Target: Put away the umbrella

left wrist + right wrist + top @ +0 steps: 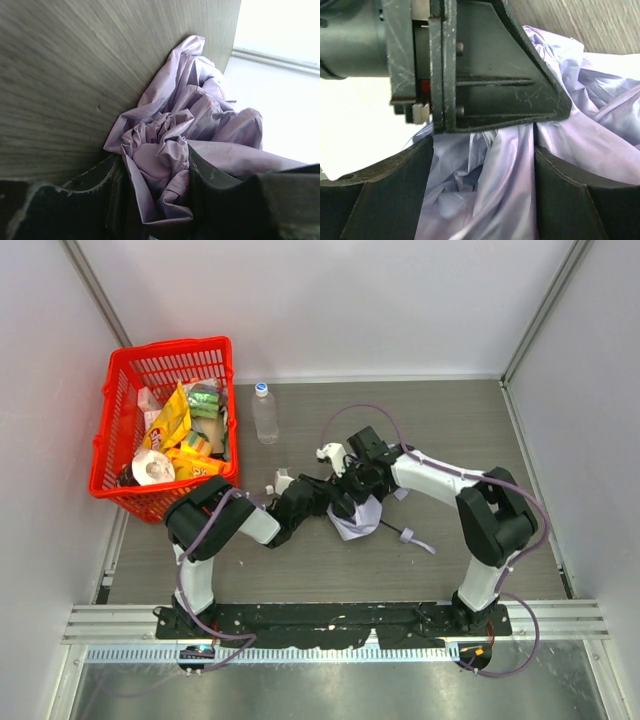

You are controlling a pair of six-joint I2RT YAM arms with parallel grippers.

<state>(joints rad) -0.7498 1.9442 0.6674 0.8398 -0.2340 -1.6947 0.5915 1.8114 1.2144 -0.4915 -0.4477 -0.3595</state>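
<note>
At the far left a red basket stands on the desk, filled with snack packets, and just to its right a clear bottle stands upright. Both are apart from the umbrella. It lies in the middle of the desk, near the arms, as a crumpled lavender heap. The left pincer reaches into this heap from the left. In its wrist view the two fingers are narrow and press a bunch of the cloth between them, so it holds the umbrella by the canopy. The right pincer comes over the same heap from the right with its jaws wide. Cloth lies between its fingers, but it does not look pinched. Further right, a thin black shaft sticks out of the cloth, and a light strap lies loose on the desk at its end. I judge the task to be about at the middle. The canopy is down, but the cloth is not gathered around the shaft, the strap is not closed, and the umbrella is not yet put in any place.
</note>
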